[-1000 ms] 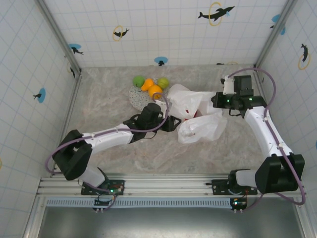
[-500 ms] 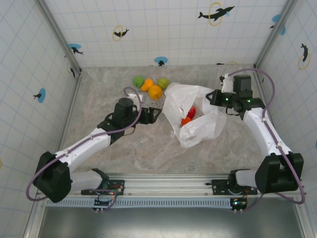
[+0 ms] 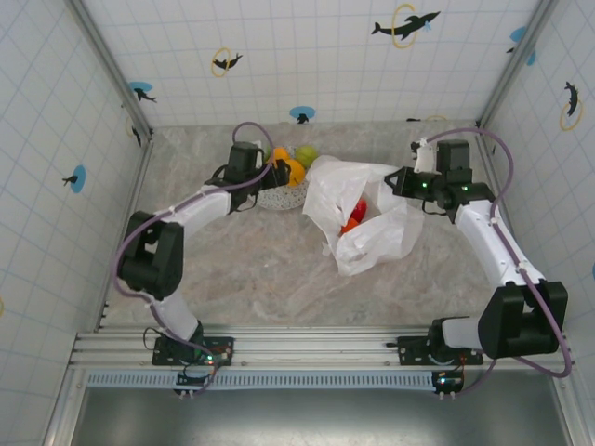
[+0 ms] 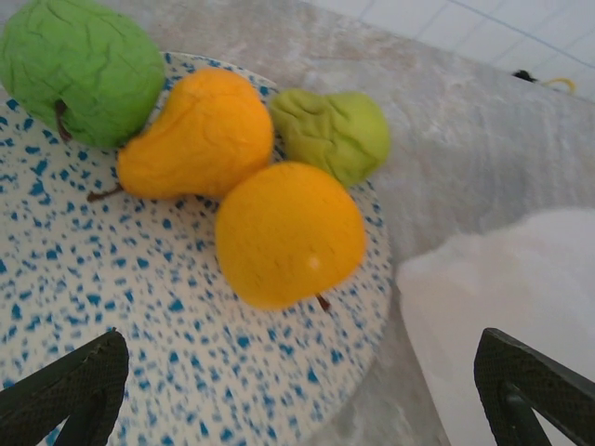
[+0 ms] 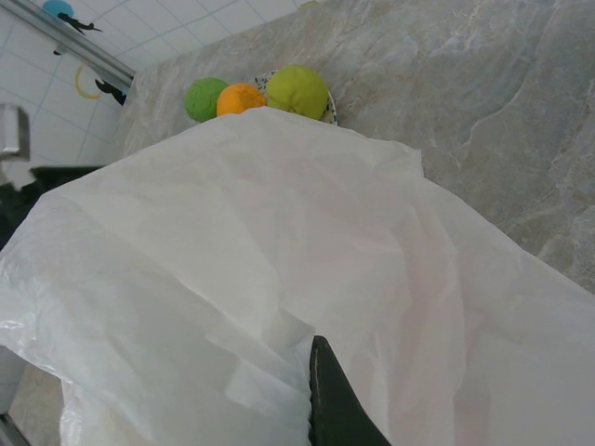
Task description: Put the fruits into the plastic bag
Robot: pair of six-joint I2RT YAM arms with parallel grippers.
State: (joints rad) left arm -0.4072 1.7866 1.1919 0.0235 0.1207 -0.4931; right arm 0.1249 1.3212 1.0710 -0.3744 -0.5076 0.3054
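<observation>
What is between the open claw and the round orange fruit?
Only bare spotted plate. In the left wrist view, the open left gripper hangs just short of the round orange fruit, with nothing else in that gap.

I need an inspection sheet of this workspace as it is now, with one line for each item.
Surface: grey marbled table.
Job's things: dark green fruit, orange pear, light green fruit and yellow-orange fruit on the plate; plastic bag holding a red fruit and an orange one.
Clutter: speckled plate.
Grippers: left gripper open over the plate, empty; right gripper shut on the bag's edge.
Cables: purple cable along each arm.
Surroundings: tiled walls with dolphin stickers.
</observation>
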